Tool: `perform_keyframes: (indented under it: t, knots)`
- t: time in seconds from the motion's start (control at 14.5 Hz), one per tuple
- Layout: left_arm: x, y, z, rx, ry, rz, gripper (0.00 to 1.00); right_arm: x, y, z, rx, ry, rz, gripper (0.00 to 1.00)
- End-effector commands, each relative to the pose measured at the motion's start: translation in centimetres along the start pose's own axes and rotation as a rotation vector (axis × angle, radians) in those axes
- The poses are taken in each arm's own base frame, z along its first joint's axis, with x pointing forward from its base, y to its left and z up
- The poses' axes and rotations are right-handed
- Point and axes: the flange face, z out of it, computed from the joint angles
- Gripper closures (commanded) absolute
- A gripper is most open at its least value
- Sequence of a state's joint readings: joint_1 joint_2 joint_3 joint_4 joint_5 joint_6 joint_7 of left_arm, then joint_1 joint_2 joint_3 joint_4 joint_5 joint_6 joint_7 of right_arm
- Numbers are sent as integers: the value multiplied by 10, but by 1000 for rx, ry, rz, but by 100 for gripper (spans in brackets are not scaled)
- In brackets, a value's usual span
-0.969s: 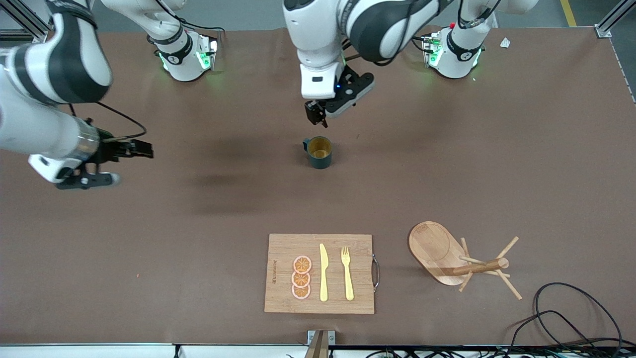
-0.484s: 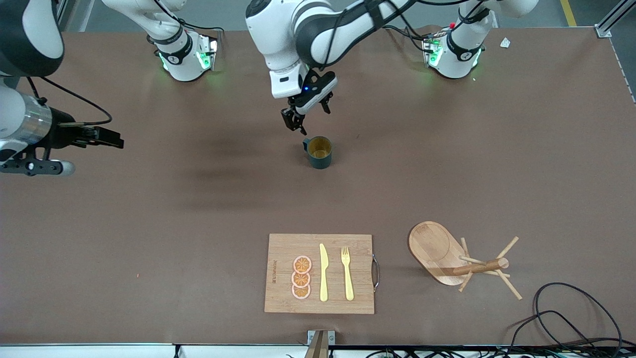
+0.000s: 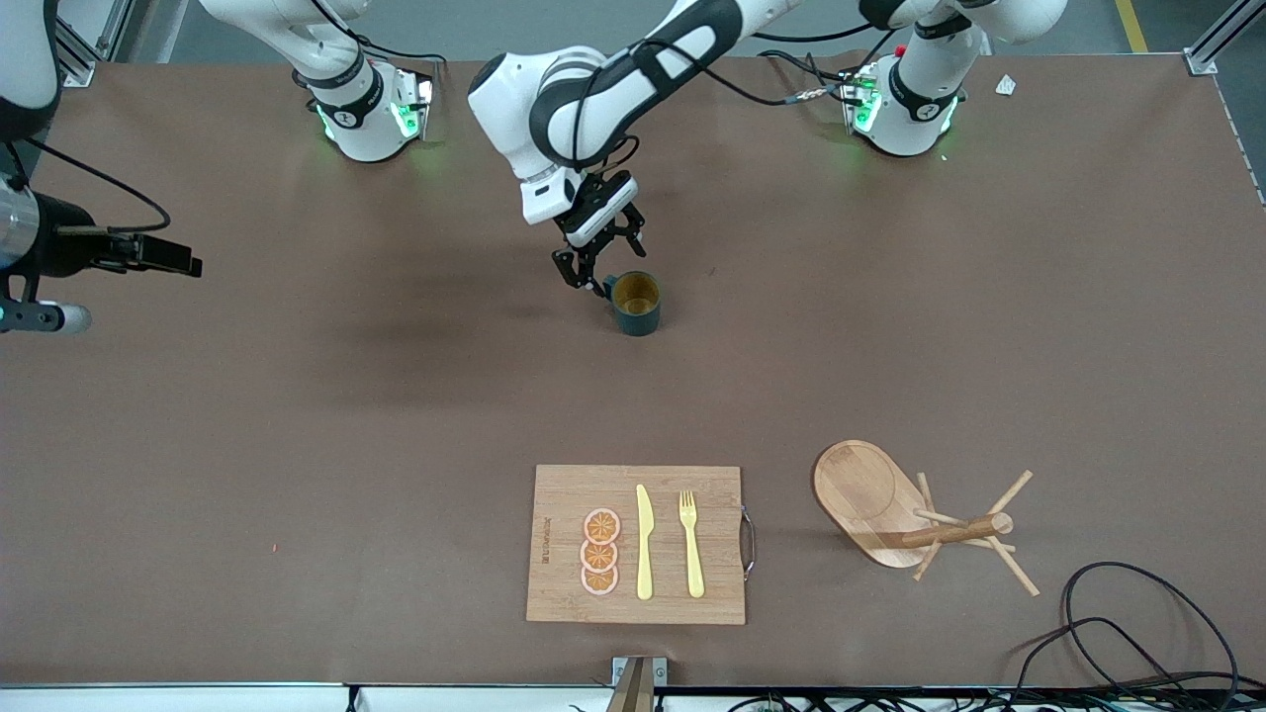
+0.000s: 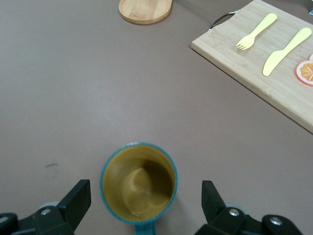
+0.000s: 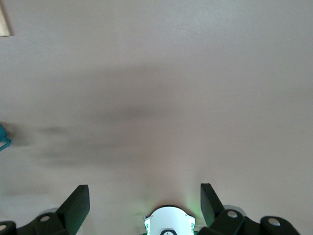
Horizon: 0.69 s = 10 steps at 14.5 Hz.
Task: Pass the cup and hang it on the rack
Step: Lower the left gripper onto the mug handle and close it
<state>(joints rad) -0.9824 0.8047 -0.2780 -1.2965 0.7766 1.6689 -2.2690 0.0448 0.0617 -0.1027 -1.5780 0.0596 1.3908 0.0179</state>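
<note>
Brown matte desk point(image 3: 297, 475) surface. The cup point(image 3: 636, 302) stands upright mid-desk, the left hand point(image 3: 591, 263) spread open at its 10 o'clock. The right hand point(image 3: 99, 287), fingers apart, is drawing away up and to the left. Rack point(image 3: 915, 519) and cutting board point(image 3: 638, 544) sit nearer the camera.

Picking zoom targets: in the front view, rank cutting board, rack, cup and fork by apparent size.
1. cutting board
2. rack
3. fork, long but thin
4. cup, close to the fork; unsure
</note>
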Motion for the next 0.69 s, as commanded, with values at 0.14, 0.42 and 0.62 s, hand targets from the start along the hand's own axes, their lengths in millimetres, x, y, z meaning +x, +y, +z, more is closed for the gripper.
perform_keyframes:
  t: [0.14,0.42,0.62]
  knots:
    - [-17,13,6,-27,21,-2,0,-13,6,-29,-58,59,-16,0]
    - [-48,14,23,-27,59,12,1,-14,14,-53,-59,102,2,0]
    - [-61,13,37,-14,62,20,2,-18,16,-65,-59,106,8,0]
